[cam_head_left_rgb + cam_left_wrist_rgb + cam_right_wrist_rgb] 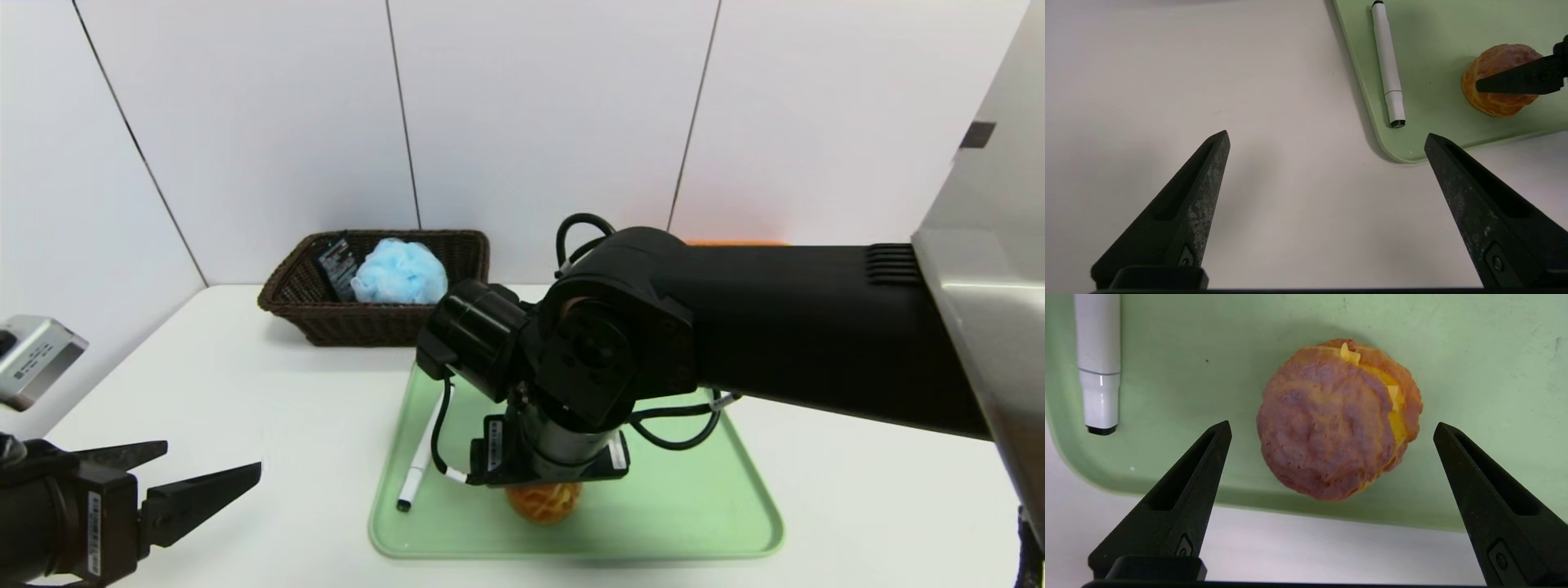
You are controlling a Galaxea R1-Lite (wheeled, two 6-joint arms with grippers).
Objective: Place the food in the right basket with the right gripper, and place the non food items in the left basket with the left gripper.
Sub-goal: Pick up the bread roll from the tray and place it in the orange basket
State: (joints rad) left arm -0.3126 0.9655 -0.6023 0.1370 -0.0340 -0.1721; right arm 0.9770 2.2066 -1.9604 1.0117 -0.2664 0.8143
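Nearest, at the left of the head view, the left gripper [214, 457] hangs over the white table [294, 441], beside the tray and apart from it. Its 2 fingers are spread wide, and it holds 0 things.

Next comes the green tray [669, 523], lying on the table with 2 things in it. The 1st is a round, browned pastry [1331, 420] with yellow filling showing at its edge; it sits near the tray's near edge. The 2nd is a white marker [424, 453] with 1 black tip towards the near side, lying along the tray's left side.

The right gripper [1333, 424] is above the pastry, reaching in from the right. Its 2 fingers are also wide open, 1 on each side of the pastry, with 0 things gripped. I cannot tell whether either finger touches it.

Farther back, beyond the tray on the left, stands 1 dark brown woven basket [367, 322]. In it are 2 things: a light blue mesh puff [400, 272] and, left of that, a dark package [336, 265] with pale print, leaning at a tilt.

At the back right, 1 orange rim [735, 242] shows behind the right arm [800, 318]; its contents are hidden.
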